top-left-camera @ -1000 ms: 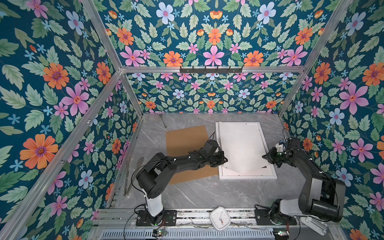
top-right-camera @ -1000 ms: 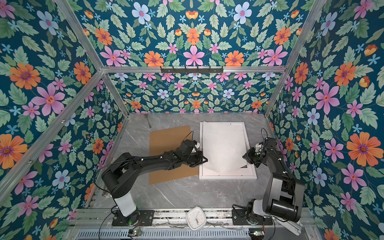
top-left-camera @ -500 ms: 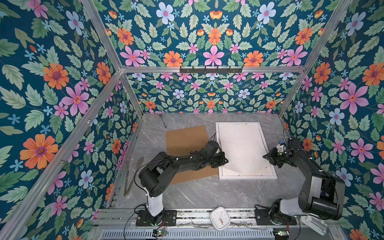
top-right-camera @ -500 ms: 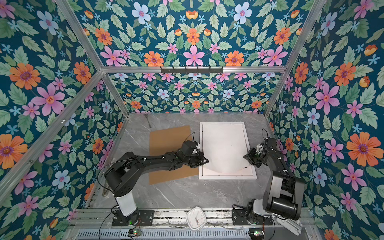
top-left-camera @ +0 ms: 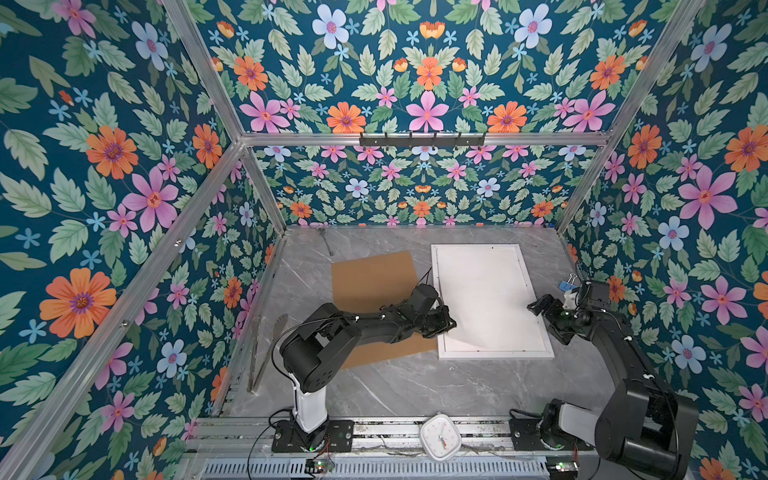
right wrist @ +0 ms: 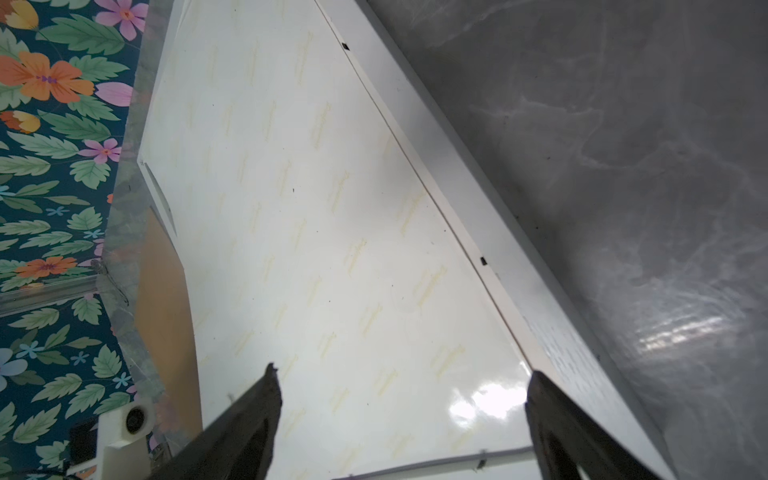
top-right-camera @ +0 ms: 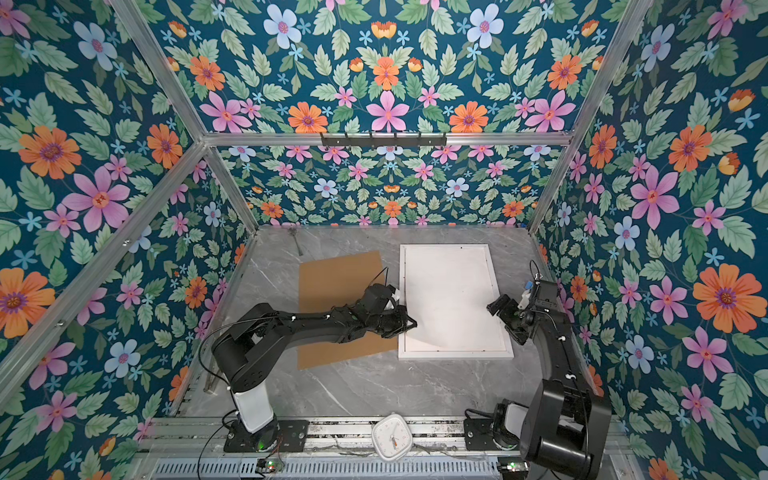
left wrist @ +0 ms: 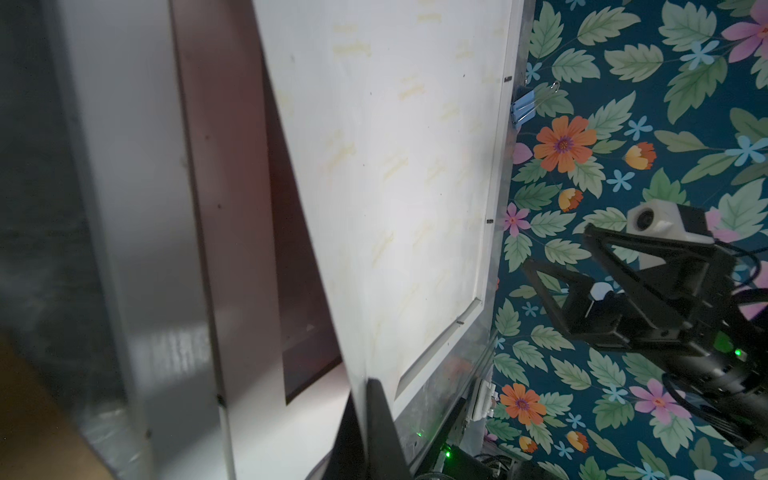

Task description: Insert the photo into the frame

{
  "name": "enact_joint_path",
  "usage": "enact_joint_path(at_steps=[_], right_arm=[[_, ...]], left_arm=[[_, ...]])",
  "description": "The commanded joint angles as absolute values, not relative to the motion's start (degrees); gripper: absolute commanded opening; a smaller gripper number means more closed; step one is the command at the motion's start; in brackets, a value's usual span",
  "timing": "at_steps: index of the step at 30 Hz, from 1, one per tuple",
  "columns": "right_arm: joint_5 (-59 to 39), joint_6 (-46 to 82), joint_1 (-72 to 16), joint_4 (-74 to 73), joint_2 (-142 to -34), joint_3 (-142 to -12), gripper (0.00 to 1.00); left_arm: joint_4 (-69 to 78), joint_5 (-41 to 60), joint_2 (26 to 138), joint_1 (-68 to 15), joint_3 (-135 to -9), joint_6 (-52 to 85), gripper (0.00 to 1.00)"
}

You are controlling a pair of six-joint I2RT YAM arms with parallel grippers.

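Inside the frame (top-left-camera: 494,354) and parallel to it, the photo (top-left-camera: 486,291) lies white side up, left edge pinched up by the left end effector (top-left-camera: 451,324), the right end effector (top-left-camera: 543,323) spread empty at the opposite rail.

The flowered cell held one white frame (top-left-camera: 496,354), one photo (top-left-camera: 486,299), one brown board (top-left-camera: 374,278), one blue binder clip (top-left-camera: 566,285), one white clock (top-left-camera: 440,436), one pair of metal tongs (top-left-camera: 279,330), one black hook rail (top-left-camera: 422,139) and two black robot arms, a left arm (top-left-camera: 332,332) and a right arm (top-left-camera: 615,345).
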State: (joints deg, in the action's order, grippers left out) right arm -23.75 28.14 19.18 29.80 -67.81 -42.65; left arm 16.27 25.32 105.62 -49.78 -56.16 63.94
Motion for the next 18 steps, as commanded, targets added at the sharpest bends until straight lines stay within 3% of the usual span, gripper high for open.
enact_joint_path(at_steps=[1,12,15,18], right_arm=[[-22.83,28.56,19.11,29.73,-66.59,-42.47,0.91],[-25.48,29.14,19.16,28.65,-66.7,-42.1,0.91],[-25.89,28.92,19.16,28.65,-66.38,-42.1,0.91],[-26.48,28.75,19.13,28.74,-66.18,-42.1,0.92]], left_arm=[[19.13,25.46,106.04,-50.14,-56.15,64.37,0.0],[19.78,25.06,106.62,-51.15,-56.08,65.28,0.0],[18.64,24.88,106.37,-51.15,-56.05,64.98,0.24],[15.56,24.55,106.26,-51.19,-56.99,63.72,0.41]])
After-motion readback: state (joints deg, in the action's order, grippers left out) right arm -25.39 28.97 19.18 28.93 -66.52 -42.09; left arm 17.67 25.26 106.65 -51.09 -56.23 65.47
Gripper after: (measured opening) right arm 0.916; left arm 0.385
